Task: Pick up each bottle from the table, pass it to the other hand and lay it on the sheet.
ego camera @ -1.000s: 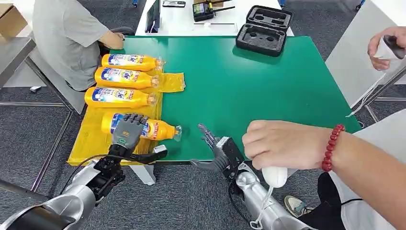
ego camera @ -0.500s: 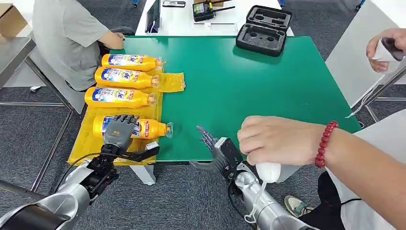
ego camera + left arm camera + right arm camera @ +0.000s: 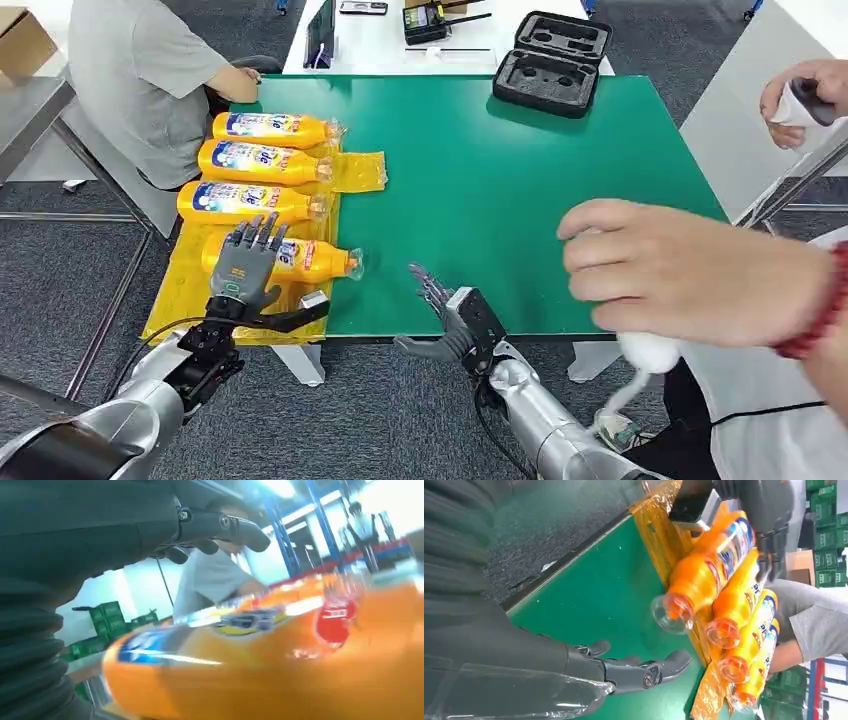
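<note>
Four orange plastic bottles point(image 3: 270, 160) lie on the yellow plastic sheet point(image 3: 190, 290) — laying-down looks finished (nearest bottle point(image 3: 300, 260) included); left robot hand point(image 3: 245, 268) spread above it, right robot hand point(image 3: 452, 322) empty, fingers apart — next, withdraw.

Left arm: reaching up from below at the left, bent at the elbow.
Left hand point(image 3: 247, 270): fingers spreading apart and pointing forward, thumb sticking out sideways, gripping nothing.
Right arm: coming in low at centre.
Right hand point(image 3: 447, 318): lying open, fingers point(image 3: 430, 287) straight, thumb out.
</note>
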Robot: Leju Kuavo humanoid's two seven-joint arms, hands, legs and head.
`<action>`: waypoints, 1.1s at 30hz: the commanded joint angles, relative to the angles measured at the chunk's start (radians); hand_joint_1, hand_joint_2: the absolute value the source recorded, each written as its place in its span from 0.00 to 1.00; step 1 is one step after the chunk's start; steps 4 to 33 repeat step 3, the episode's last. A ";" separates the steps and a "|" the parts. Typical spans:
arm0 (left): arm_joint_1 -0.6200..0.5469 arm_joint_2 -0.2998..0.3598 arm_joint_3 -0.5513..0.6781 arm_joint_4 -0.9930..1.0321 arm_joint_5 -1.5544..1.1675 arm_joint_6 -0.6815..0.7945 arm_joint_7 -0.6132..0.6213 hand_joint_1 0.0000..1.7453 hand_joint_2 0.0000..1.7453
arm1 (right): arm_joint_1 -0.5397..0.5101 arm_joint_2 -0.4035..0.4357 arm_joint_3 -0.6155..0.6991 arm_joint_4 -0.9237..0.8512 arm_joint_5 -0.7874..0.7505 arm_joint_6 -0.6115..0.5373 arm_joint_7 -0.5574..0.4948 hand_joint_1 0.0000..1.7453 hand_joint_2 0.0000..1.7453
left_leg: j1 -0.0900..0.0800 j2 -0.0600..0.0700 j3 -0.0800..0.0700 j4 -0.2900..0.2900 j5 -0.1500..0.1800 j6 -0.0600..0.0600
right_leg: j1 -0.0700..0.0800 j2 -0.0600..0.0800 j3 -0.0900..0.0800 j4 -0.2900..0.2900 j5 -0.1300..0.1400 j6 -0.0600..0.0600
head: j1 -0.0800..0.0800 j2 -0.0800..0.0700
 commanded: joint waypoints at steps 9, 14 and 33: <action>0.000 -0.011 0.065 -0.042 0.002 0.053 0.029 0.00 0.00 | -0.030 -0.016 0.017 0.051 -0.013 -0.021 0.003 0.00 1.00 | 0.001 0.000 0.001 0.000 0.000 -0.001 | 0.001 0.000 0.001 0.000 0.000 -0.001 | 0.000 0.000; 0.000 -0.011 0.065 -0.042 0.002 0.053 0.029 0.00 0.00 | -0.030 -0.016 0.017 0.051 -0.013 -0.021 0.003 0.00 1.00 | 0.001 0.000 0.001 0.000 0.000 -0.001 | 0.001 0.000 0.001 0.000 0.000 -0.001 | 0.000 0.000; 0.000 -0.011 0.065 -0.042 0.002 0.053 0.029 0.00 0.00 | -0.030 -0.016 0.017 0.051 -0.013 -0.021 0.003 0.00 1.00 | 0.001 0.000 0.001 0.000 0.000 -0.001 | 0.001 0.000 0.001 0.000 0.000 -0.001 | 0.000 0.000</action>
